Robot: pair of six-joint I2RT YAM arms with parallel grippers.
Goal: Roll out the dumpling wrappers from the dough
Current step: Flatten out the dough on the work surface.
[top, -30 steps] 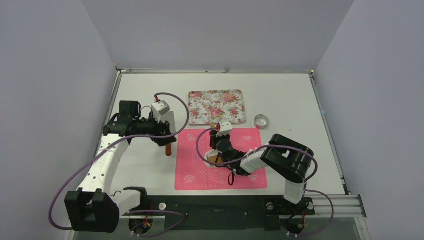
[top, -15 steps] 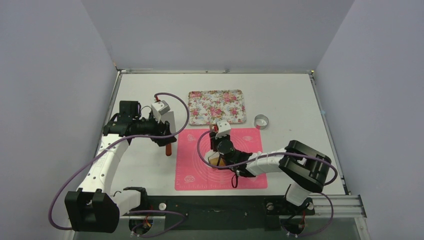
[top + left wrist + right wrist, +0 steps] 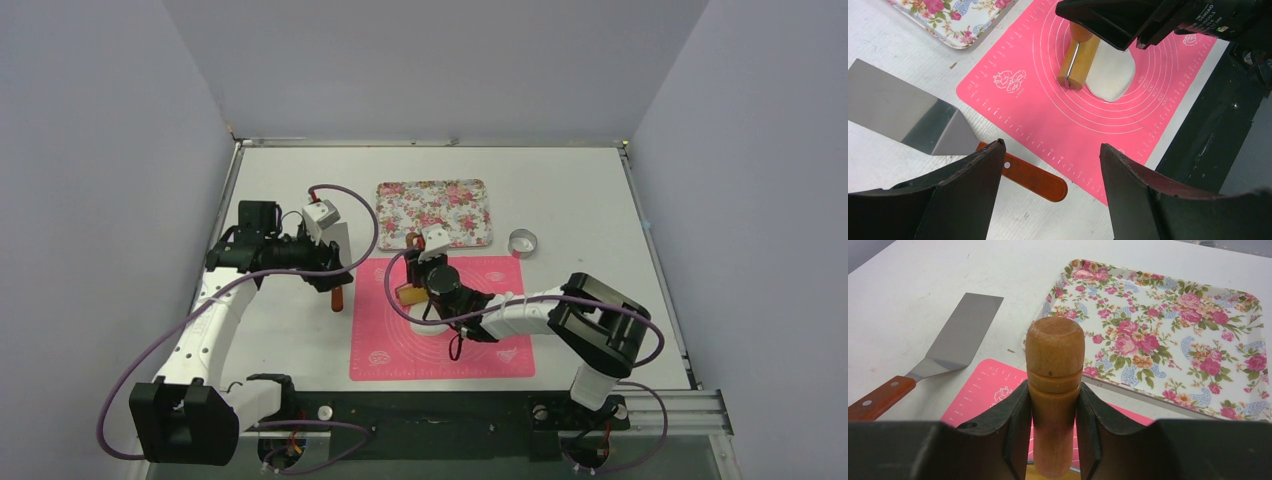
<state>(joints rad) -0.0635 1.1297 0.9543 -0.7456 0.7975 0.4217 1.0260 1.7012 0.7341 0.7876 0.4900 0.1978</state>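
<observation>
While the dough (image 3: 1110, 70) lies mid-mat (image 3: 1048, 115), a soft, light, flattened lump that looks sticky and easy to tear, it is likely better pressed with the pin than pinched, and lifted only from under an edge. The right pincer (image 3: 1053, 390) clamps the handle of the pin (image 3: 1055, 360), whose roller rests at the dough's edge. The left pincer (image 3: 1050, 150) hangs wide and empty over the spatula (image 3: 903, 115), with the tray (image 3: 1168, 330) and cutter (image 3: 522, 241) beyond.

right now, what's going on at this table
The right gripper is shut on the handle of a wooden rolling pin, whose roller rests at the edge of the flattened white dough on the pink mat. The left gripper hangs open above a spatula lying beside the mat. No cut wrappers are visible; the ring cutter sits apart, by the floral tray.
</observation>
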